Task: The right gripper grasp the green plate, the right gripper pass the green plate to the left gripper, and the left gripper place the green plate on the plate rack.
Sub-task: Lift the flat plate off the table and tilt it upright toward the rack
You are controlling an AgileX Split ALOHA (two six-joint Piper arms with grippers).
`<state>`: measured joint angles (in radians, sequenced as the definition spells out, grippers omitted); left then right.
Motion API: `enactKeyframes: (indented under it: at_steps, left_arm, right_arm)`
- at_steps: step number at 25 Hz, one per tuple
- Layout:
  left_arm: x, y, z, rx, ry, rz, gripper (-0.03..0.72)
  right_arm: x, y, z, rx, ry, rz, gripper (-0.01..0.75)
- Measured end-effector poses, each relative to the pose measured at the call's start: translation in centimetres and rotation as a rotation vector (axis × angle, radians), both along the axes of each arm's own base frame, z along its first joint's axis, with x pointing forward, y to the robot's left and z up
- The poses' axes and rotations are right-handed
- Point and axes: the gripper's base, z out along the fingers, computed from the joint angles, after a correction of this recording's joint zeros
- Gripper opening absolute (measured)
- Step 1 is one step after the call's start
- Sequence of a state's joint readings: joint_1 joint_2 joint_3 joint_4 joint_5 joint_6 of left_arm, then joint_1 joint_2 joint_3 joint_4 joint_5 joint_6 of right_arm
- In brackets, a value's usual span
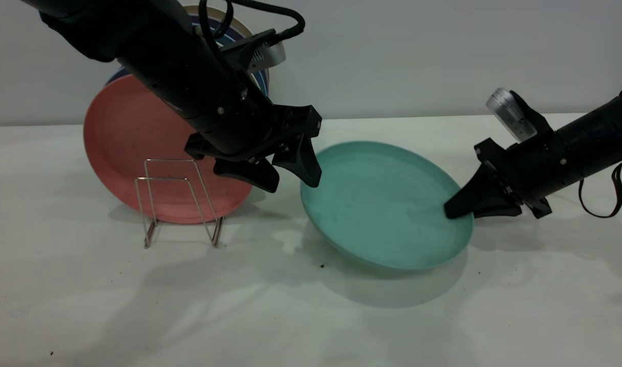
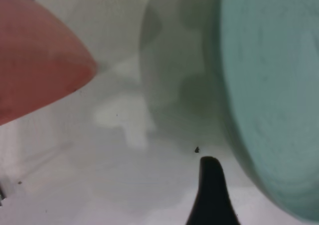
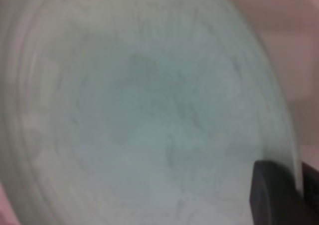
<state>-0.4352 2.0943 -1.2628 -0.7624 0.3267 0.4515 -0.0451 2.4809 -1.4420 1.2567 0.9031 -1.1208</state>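
Observation:
The green plate hangs tilted just above the table, its shadow beneath it. My right gripper is shut on its right rim; in the right wrist view the plate fills the frame and its rim runs between the black fingers. My left gripper is open at the plate's left edge, one finger right against the rim. The left wrist view shows one fingertip a little apart from the plate. The wire plate rack stands to the left.
A salmon-pink plate stands upright in the rack, also seen in the left wrist view. Dark blue plates stand behind it, mostly hidden by the left arm. The white table stretches in front; a grey wall is behind.

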Motion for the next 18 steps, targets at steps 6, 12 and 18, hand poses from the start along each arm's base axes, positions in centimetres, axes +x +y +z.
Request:
enactKeyframes:
  at_steps: [6, 12, 18]
  left_arm:
    - [0.1, 0.0, 0.0, -0.003, -0.007, 0.01, 0.563]
    - [0.4, -0.2, 0.3, -0.057, -0.005, 0.086, 0.525]
    - [0.5, -0.2, 0.3, -0.066, -0.001, 0.098, 0.226]
  right_arm:
    - [0.0, 0.6, 1.4, 0.06, -0.041, 0.048, 0.013]
    - [0.0, 3.0, 3.6, 0.07, -0.107, 0.125, 0.013]
    - [-0.2, 4.1, 3.7, 0.061, -0.119, 0.163, 0.016]
